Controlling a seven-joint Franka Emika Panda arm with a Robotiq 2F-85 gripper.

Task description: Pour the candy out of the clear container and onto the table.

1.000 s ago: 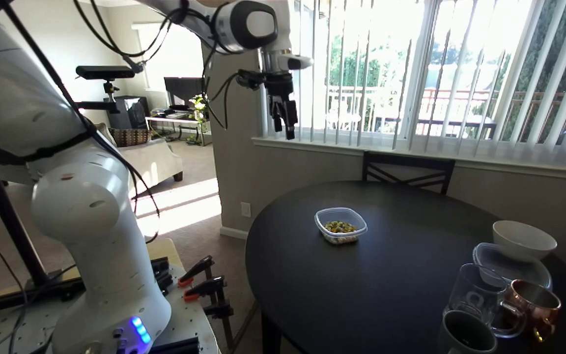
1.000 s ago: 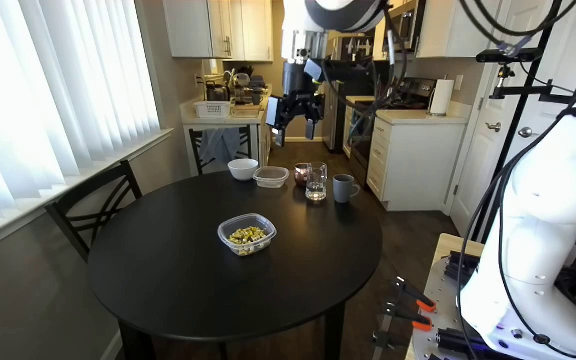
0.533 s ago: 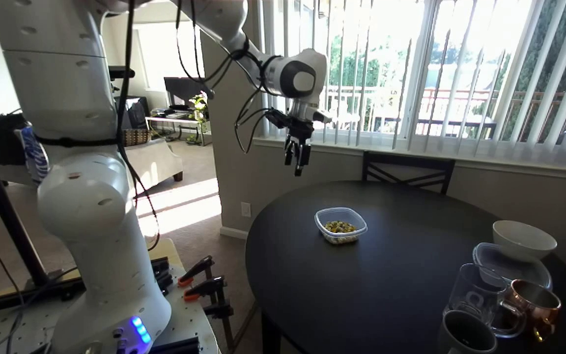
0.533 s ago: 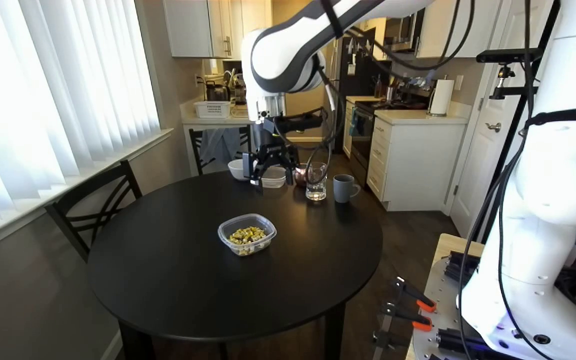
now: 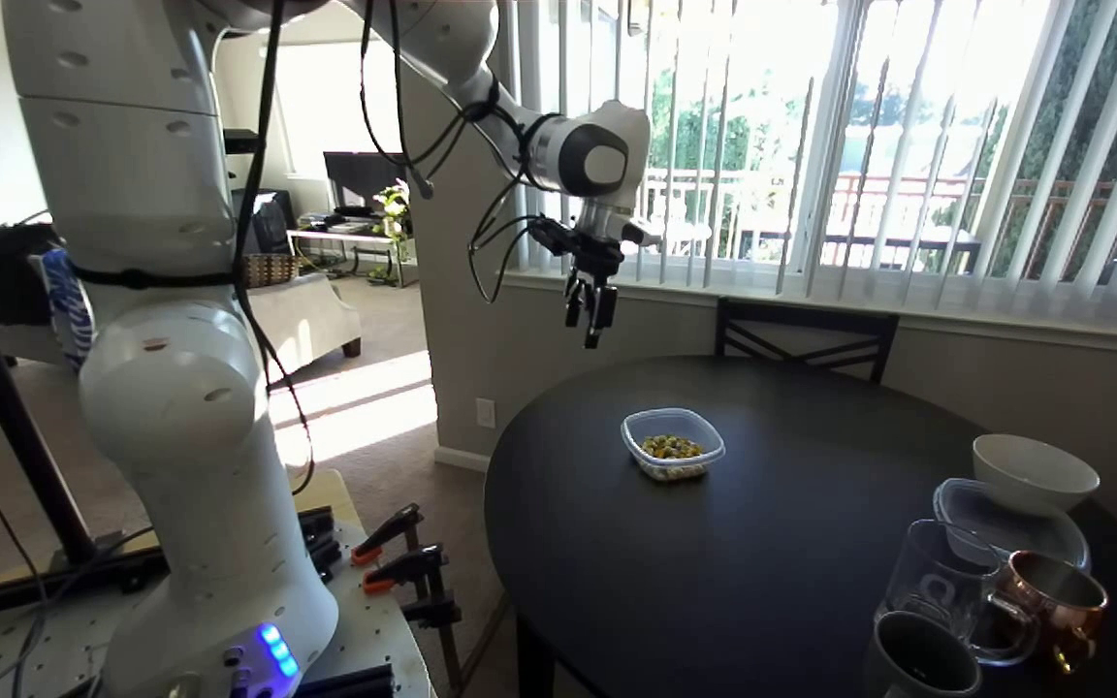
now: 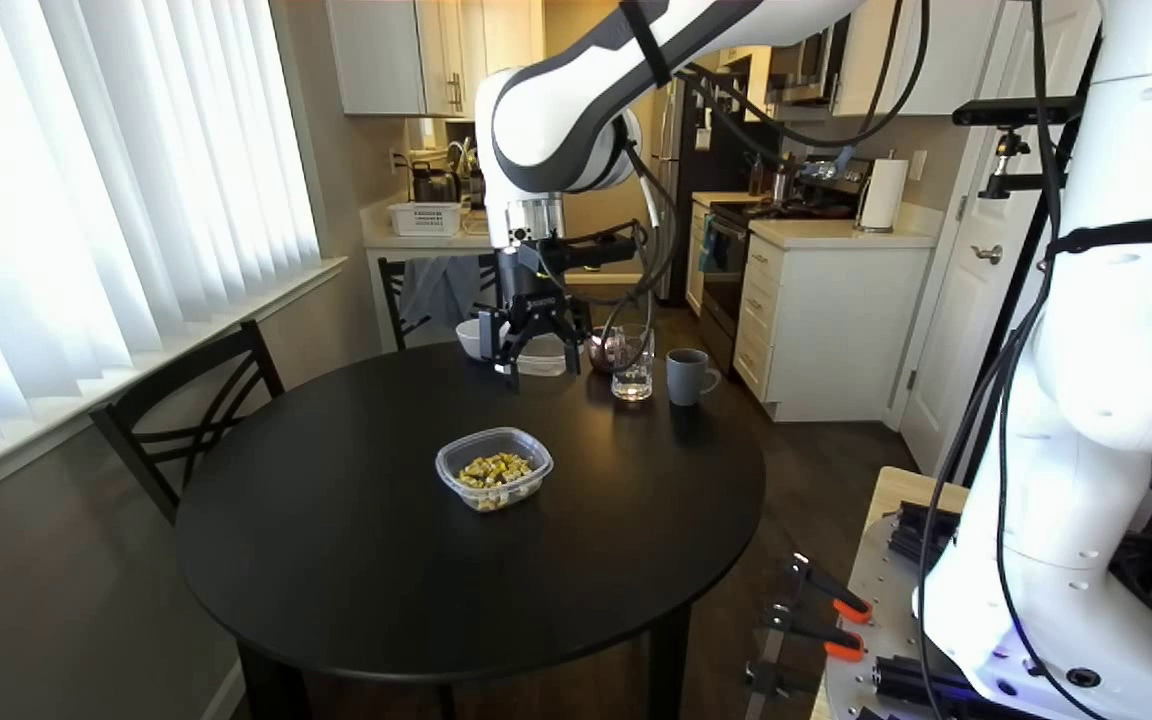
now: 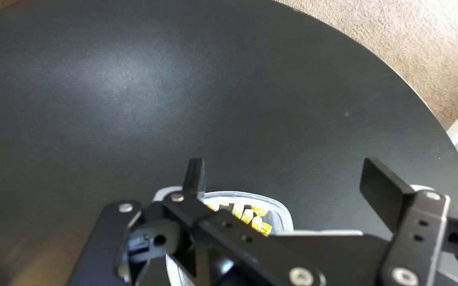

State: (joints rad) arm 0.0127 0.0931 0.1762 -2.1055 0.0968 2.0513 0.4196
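Note:
The clear container (image 5: 715, 455) stands upright on the dark round table (image 5: 762, 553). It also shows in an exterior view (image 6: 496, 435). The yellowish candy (image 6: 494, 470) lies in its bottom. My gripper (image 5: 582, 331) is open and empty, pointing down, above and apart from the container. In an exterior view the gripper (image 6: 540, 372) stands behind the container. In the wrist view the gripper (image 7: 282, 169) has its fingers wide apart. There the container's rim (image 7: 282, 212) and some candy (image 7: 256, 222) show behind the left finger, with much of the container hidden.
At the table's far side stand a white bowl (image 5: 1034, 470), another clear tub (image 5: 1043, 538), a glass mug (image 5: 937, 577), a copper mug (image 5: 1063, 606) and a grey mug (image 6: 686, 376). A dark chair (image 5: 806, 334) stands by the window.
My gripper has come down from high up and moved over the table, mostly in the first half second. It has shifted only slightly since. The container and candy have not moved.

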